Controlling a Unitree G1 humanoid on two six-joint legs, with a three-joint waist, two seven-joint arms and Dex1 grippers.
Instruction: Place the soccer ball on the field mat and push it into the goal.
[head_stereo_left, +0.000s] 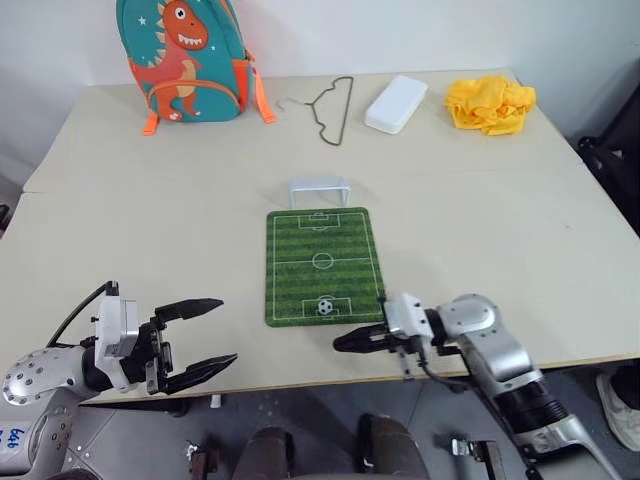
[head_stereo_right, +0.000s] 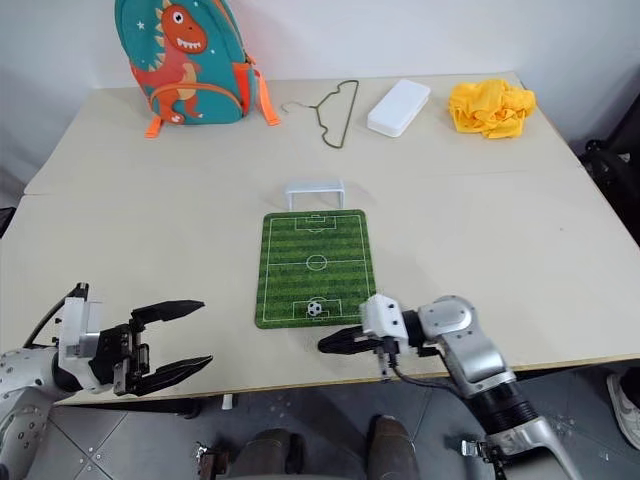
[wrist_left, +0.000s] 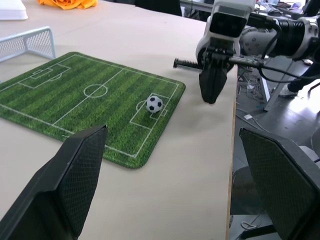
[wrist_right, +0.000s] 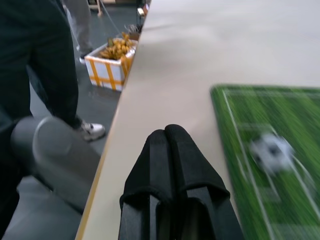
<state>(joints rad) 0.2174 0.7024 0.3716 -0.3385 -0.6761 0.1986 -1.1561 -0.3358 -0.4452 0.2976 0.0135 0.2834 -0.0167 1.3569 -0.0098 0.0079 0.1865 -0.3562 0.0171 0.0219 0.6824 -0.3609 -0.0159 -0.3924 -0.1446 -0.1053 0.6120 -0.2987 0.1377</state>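
The soccer ball (head_stereo_left: 325, 306) rests on the field mat (head_stereo_left: 322, 262), in the penalty box at the mat's near end. The goal (head_stereo_left: 319, 190), a small white frame, stands on the table just past the mat's far end. My right gripper (head_stereo_left: 342, 343) is shut with nothing in it, pointing left, above the table's front edge just in front of the mat's near edge and a short way from the ball. My left gripper (head_stereo_left: 213, 335) stands open and empty at the front left, well left of the mat. The left wrist view shows the ball (wrist_left: 154, 104) on the mat and the right gripper (wrist_left: 211, 95) beside it.
Along the table's far side stand a dinosaur backpack (head_stereo_left: 182, 58), a wire hanger (head_stereo_left: 332, 108), a white box (head_stereo_left: 396, 104) and a yellow cloth (head_stereo_left: 490, 103). A person's legs (wrist_right: 47, 60) and a crate of yellow things (wrist_right: 113, 65) are on the floor beyond the table edge.
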